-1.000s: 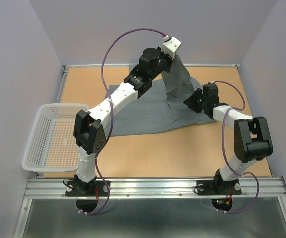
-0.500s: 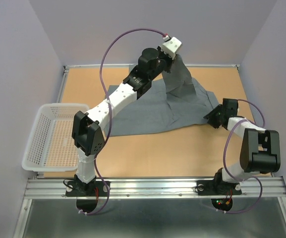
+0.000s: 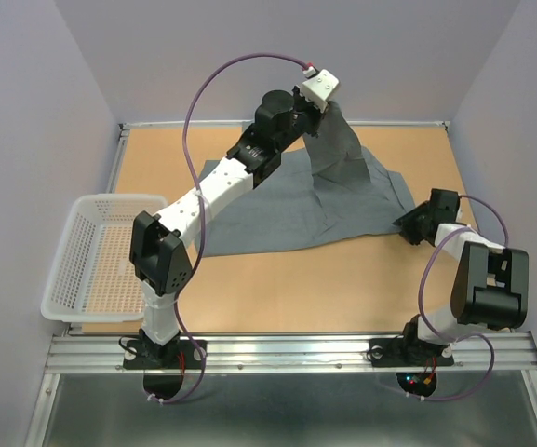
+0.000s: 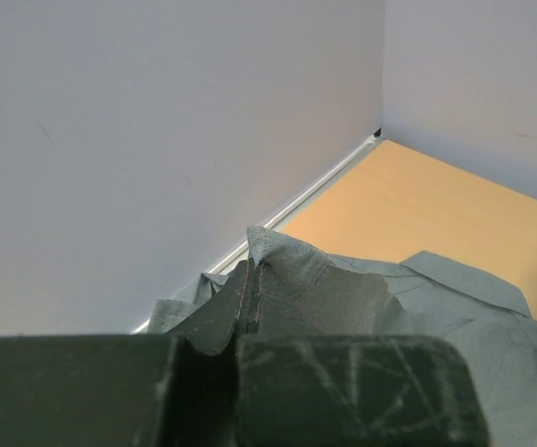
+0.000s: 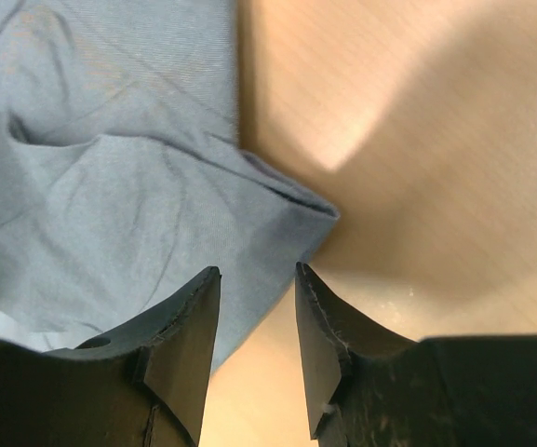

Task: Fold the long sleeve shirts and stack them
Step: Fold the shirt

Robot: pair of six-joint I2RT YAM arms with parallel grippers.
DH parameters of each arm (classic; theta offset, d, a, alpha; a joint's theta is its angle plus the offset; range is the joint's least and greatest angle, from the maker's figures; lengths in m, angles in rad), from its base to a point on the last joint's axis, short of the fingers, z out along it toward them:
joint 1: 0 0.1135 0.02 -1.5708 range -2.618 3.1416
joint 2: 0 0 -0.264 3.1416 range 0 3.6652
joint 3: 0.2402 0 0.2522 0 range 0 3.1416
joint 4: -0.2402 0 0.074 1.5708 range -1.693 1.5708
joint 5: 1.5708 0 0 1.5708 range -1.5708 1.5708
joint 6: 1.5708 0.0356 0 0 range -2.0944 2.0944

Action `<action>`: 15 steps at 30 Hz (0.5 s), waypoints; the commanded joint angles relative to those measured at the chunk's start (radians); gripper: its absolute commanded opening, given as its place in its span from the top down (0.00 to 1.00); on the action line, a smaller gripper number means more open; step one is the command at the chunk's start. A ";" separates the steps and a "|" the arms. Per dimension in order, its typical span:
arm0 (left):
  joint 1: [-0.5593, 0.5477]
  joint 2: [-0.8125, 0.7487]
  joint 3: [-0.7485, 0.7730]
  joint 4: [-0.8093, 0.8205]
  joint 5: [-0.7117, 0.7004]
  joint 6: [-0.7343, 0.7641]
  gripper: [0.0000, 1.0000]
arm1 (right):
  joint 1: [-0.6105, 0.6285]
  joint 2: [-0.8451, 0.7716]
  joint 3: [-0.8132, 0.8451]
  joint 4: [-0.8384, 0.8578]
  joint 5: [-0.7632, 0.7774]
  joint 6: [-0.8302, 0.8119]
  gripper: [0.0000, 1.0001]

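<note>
The grey long sleeve shirt (image 3: 277, 209) lies spread over the back middle of the table, with one part pulled up into a peak at the back. My left gripper (image 3: 325, 109) is shut on that peak and holds it above the table. In the left wrist view a stitched fold of the shirt (image 4: 342, 298) sticks up between the closed fingers of the left gripper (image 4: 249, 291). My right gripper (image 3: 408, 223) stands open, low at the shirt's right corner. In the right wrist view the shirt's corner (image 5: 287, 200) lies just ahead of the right gripper (image 5: 257, 275), with nothing between its fingers.
A white mesh basket (image 3: 73, 219) stands at the table's left edge. Grey walls close the back and both sides. A metal rail (image 3: 287, 349) with the arm bases runs along the near edge. Bare wood (image 3: 324, 279) lies in front of the shirt.
My right arm has swung outward to the right, off the shirt to its right corner. The shirt's right side now lies spread wider. The left gripper has kept its hold.
</note>
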 commanded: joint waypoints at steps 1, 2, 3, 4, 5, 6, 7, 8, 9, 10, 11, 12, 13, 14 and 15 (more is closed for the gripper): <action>-0.006 -0.094 -0.017 0.063 0.029 0.011 1.00 | -0.002 -0.070 0.031 0.004 -0.035 -0.015 0.57; -0.007 -0.097 -0.020 0.063 0.031 0.013 1.00 | -0.002 -0.077 0.037 0.004 -0.053 -0.013 0.57; -0.007 -0.098 -0.018 0.063 0.032 0.013 1.00 | -0.002 -0.080 0.043 0.004 -0.063 -0.007 0.57; -0.009 -0.098 -0.021 0.062 0.034 0.014 1.00 | -0.002 -0.082 0.051 0.008 -0.072 -0.007 0.57; -0.012 -0.101 -0.023 0.063 0.035 0.014 1.00 | -0.002 -0.080 0.051 0.014 -0.087 0.001 0.57; -0.012 -0.101 -0.024 0.063 0.035 0.017 1.00 | -0.002 -0.076 0.050 0.034 -0.100 0.013 0.57; -0.014 -0.104 -0.027 0.062 0.034 0.017 1.00 | -0.002 -0.067 0.043 0.046 -0.127 0.019 0.57; -0.015 -0.104 -0.029 0.063 0.031 0.019 1.00 | -0.002 -0.047 0.040 0.056 -0.133 0.025 0.57; -0.017 -0.106 -0.027 0.062 0.029 0.017 1.00 | -0.002 -0.036 0.036 0.072 -0.136 0.046 0.57; -0.018 -0.106 -0.029 0.063 0.027 0.017 1.00 | -0.002 -0.030 0.027 0.074 -0.135 0.053 0.57; -0.018 -0.109 -0.032 0.063 0.024 0.017 1.00 | -0.002 -0.016 0.011 0.117 -0.127 0.060 0.57; -0.018 -0.112 -0.034 0.063 0.023 0.017 1.00 | -0.002 -0.008 0.004 0.128 -0.121 0.062 0.57; -0.020 -0.114 -0.034 0.063 0.023 0.019 1.00 | -0.002 0.001 0.000 0.135 -0.114 0.064 0.58; -0.018 -0.115 -0.035 0.063 0.023 0.016 1.00 | -0.002 0.013 -0.001 0.142 -0.100 0.064 0.59; -0.021 -0.120 -0.038 0.063 0.023 0.016 1.00 | -0.003 0.034 -0.001 0.146 -0.094 0.067 0.59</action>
